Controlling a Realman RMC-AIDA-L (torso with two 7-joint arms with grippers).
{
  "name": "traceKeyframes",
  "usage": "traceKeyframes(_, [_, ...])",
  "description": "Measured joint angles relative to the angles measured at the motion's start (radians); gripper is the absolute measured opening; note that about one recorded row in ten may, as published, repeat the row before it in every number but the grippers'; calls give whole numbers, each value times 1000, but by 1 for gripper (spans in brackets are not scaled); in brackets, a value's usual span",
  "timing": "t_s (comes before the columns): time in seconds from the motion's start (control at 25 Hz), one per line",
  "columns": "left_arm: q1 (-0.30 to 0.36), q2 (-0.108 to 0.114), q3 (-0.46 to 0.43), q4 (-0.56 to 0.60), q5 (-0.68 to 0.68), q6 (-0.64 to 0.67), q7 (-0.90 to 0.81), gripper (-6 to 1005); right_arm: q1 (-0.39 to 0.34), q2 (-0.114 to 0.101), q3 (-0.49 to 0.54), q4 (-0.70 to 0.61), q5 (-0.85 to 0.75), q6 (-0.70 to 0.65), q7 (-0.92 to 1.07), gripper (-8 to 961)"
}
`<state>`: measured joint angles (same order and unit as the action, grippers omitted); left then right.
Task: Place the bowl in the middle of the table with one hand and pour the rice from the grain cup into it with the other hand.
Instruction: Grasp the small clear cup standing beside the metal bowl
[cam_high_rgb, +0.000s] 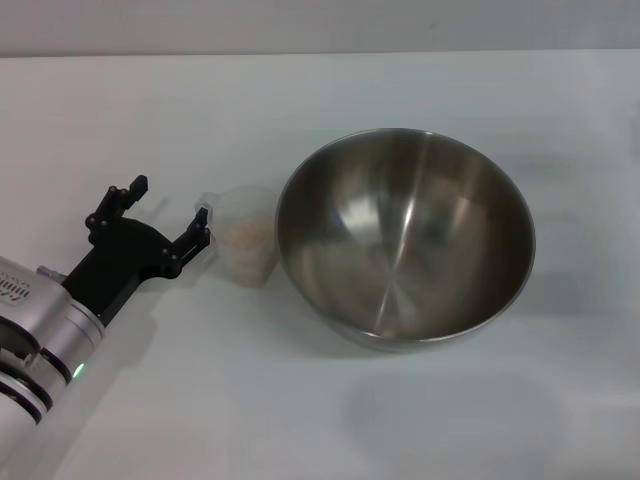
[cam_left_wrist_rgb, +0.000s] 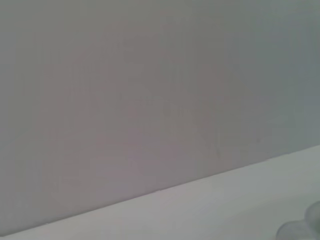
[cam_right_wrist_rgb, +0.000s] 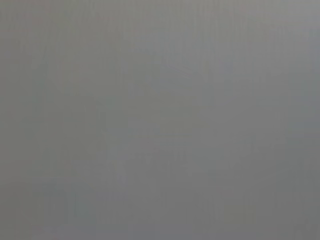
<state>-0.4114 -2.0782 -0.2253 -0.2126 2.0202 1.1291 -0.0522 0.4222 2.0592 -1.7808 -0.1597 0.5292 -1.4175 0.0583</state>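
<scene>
The steel bowl (cam_high_rgb: 405, 238) stands on the white table (cam_high_rgb: 300, 420), right of centre, and it looks empty. The clear grain cup (cam_high_rgb: 245, 238) stands upright just left of the bowl, close to its rim, with beige rice (cam_high_rgb: 247, 234) inside. My left gripper (cam_high_rgb: 166, 209) is open just left of the cup; one fingertip (cam_high_rgb: 201, 219) is close to the cup's lip and the other (cam_high_rgb: 137, 185) is farther left. It holds nothing. The left wrist view shows a wall, a strip of table and part of the cup (cam_left_wrist_rgb: 305, 226). My right gripper is out of view.
The table's far edge (cam_high_rgb: 320, 55) meets a plain wall at the back. Bare tabletop lies in front of the bowl and to its right. The right wrist view shows only a flat grey surface.
</scene>
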Motion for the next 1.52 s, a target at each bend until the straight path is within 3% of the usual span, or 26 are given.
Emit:
traceKeyframes(0.36, [-10,0,-21,-2,0,-36,-6,860,1,2,0,-3,0,0,0,433])
traceKeyframes(1.0, [-11,0,-24,-8,7,-40,-1,215,3,4,0,-7,-6,0,0,433])
traceKeyframes(1.32, [-20,-1,-35,-11,4,-40,0,37,4,5,0,-9,-6,0,0,433])
traceKeyframes(1.52, [-13,-1,-132,-48,1,-29,68,16,4,5,0,-9,-4,-5,0,433])
